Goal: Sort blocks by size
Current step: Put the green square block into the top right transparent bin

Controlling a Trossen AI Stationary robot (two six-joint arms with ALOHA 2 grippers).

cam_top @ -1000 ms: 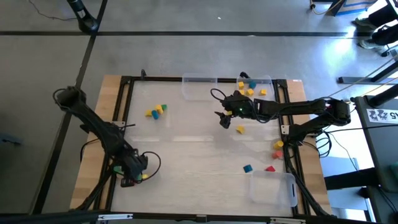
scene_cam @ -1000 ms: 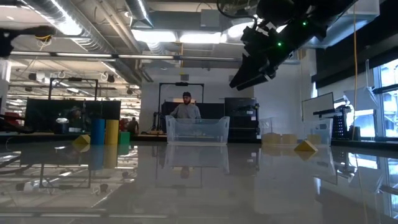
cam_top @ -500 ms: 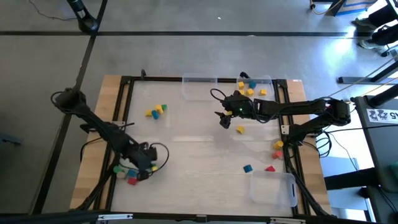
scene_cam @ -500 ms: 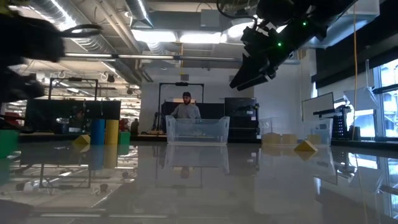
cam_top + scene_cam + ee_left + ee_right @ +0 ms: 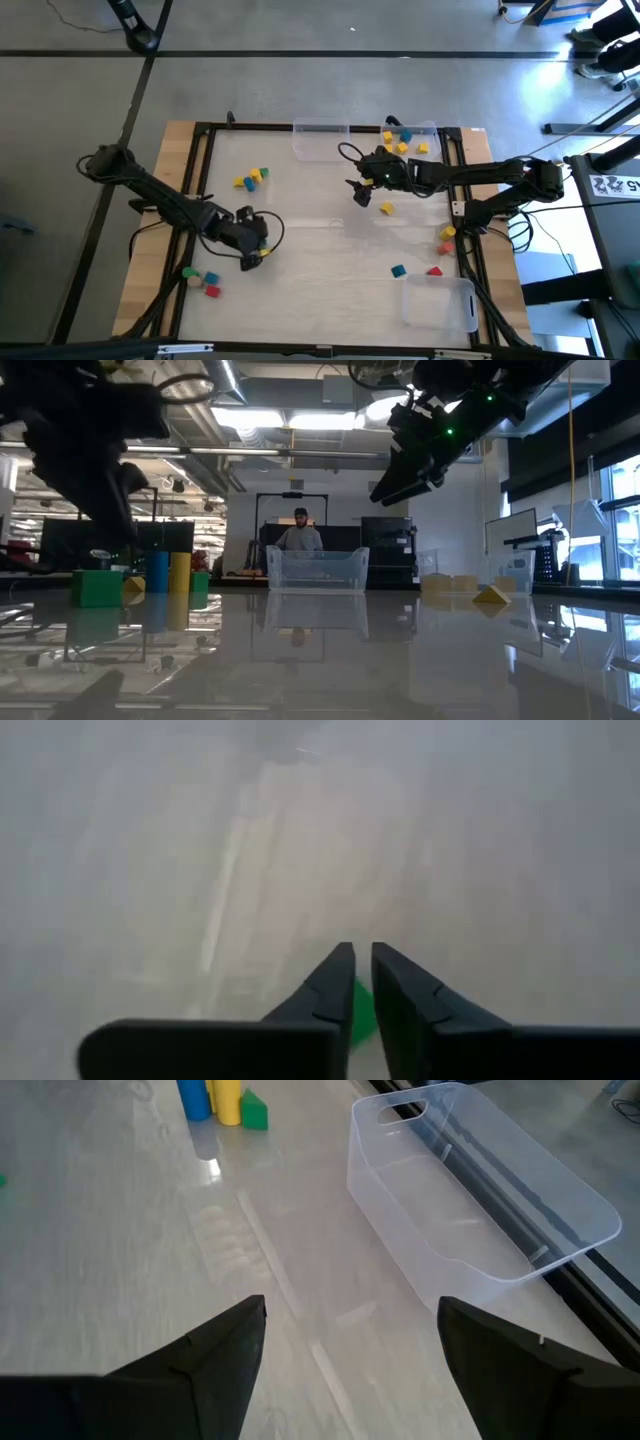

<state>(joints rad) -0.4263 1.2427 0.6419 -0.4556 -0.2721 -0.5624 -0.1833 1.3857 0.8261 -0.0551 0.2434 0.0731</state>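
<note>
You have on the bench (image 5: 320, 245): clear bins 3 (far left bin, far right bin (image 5: 330, 140), near bin (image 5: 438, 303)) | blocks (image 5: 398, 270) loose: at least 11 | blocks in far right bin: about 5, too small to be sure | arms 2 | claws 2 (left claw (image 5: 255, 258), right claw (image 5: 360, 195)) | person behind: 1 (image 5: 300, 532)

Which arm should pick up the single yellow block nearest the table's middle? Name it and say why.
Right. The right gripper hangs open just beside the yellow block; the left gripper is far off, on the table's other half.

Overhead, table-level, two wrist views — shared tabletop (image 5: 320, 230)
</note>
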